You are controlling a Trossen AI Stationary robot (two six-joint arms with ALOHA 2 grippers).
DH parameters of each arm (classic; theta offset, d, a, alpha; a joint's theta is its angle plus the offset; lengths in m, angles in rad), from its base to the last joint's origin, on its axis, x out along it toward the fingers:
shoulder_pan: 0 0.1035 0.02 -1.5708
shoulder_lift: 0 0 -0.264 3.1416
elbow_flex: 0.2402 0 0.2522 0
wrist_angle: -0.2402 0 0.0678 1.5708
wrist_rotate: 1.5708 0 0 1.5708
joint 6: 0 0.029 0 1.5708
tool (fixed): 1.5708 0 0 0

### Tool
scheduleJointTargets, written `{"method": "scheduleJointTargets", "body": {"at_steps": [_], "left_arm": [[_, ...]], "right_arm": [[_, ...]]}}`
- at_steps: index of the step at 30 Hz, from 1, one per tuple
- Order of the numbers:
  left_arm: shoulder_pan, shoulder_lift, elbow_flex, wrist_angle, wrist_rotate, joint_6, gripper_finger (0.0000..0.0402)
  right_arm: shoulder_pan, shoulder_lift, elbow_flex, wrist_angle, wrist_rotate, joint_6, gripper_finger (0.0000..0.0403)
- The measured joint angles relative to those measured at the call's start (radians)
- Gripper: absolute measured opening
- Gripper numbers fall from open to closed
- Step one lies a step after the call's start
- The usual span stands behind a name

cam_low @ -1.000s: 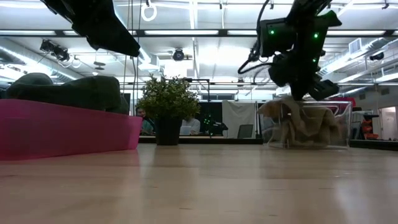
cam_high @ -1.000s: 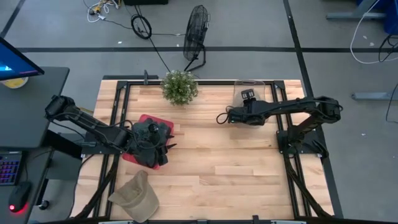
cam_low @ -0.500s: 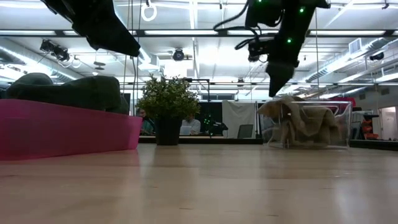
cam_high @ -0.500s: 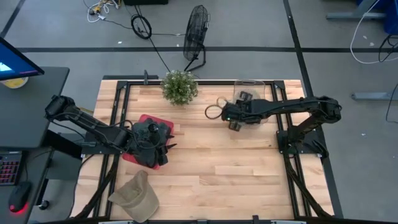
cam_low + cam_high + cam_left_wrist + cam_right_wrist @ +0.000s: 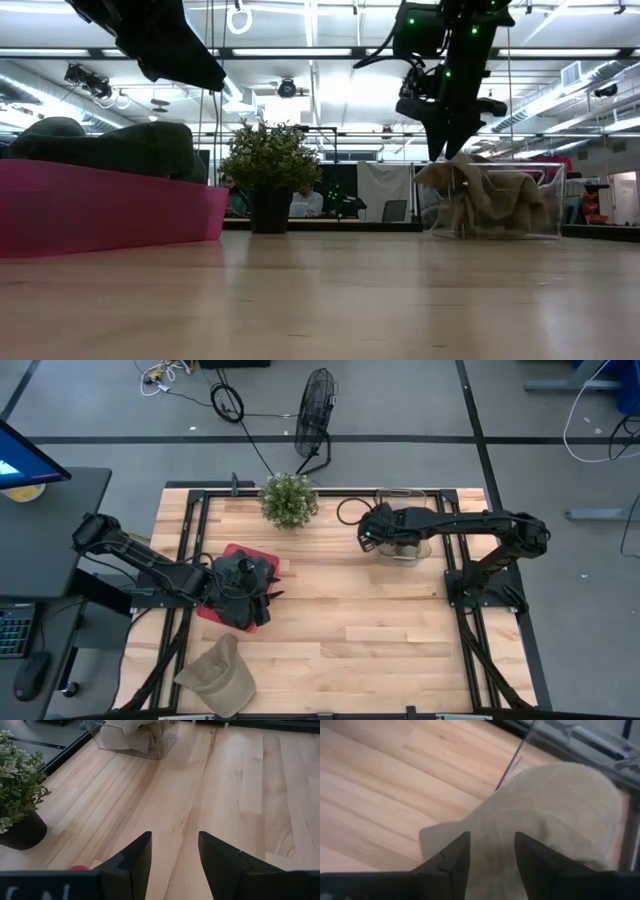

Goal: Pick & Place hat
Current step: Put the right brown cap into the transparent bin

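The tan hat sits slumped in a clear bin at the upper right of the high view, spilling over its wall. It looks soft, light and floppy, so a pinch on a raised fold should serve. The right gripper hovers over it, jaws released. Another hat lies lower left; a plant stands nearby. The left gripper, spread apart, waits above a red tray.

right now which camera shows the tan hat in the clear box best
The right wrist view: the tan hat fills it, just past the open right gripper. The low view shows the hat side-on through the clear box. The left wrist view catches a corner of it. From above, the arm mostly hides it.
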Motion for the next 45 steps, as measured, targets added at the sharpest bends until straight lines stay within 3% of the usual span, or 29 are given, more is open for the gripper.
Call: {"method": "scheduleJointTargets", "body": {"at_steps": [10,26,33,36,39,45], "left_arm": [[0.000,0.000,0.000,-0.001,0.000,0.001,0.0165],[0.000,0.000,0.000,-0.005,0.000,0.000,0.0165],[0.000,0.000,0.000,-0.005,0.000,0.000,0.0165],[0.000,0.000,0.000,-0.005,0.000,0.000,0.0165],[0.000,0.000,0.000,-0.005,0.000,0.000,0.0165],[0.000,0.000,0.000,-0.005,0.000,0.008,0.0165]], "right_arm": [[0.041,-0.021,0.001,-0.097,-0.013,0.027,0.0158],[0.076,-0.065,0.001,-0.228,0.077,0.166,0.0158],[0.065,-0.063,-0.074,-0.062,0.056,0.160,0.0158],[0.049,-0.063,-0.090,-0.073,0.069,0.155,0.0155],[0.040,-0.063,-0.106,-0.131,0.125,0.152,0.0131],[0.050,-0.063,-0.117,-0.210,0.132,0.034,0.0014]]}}
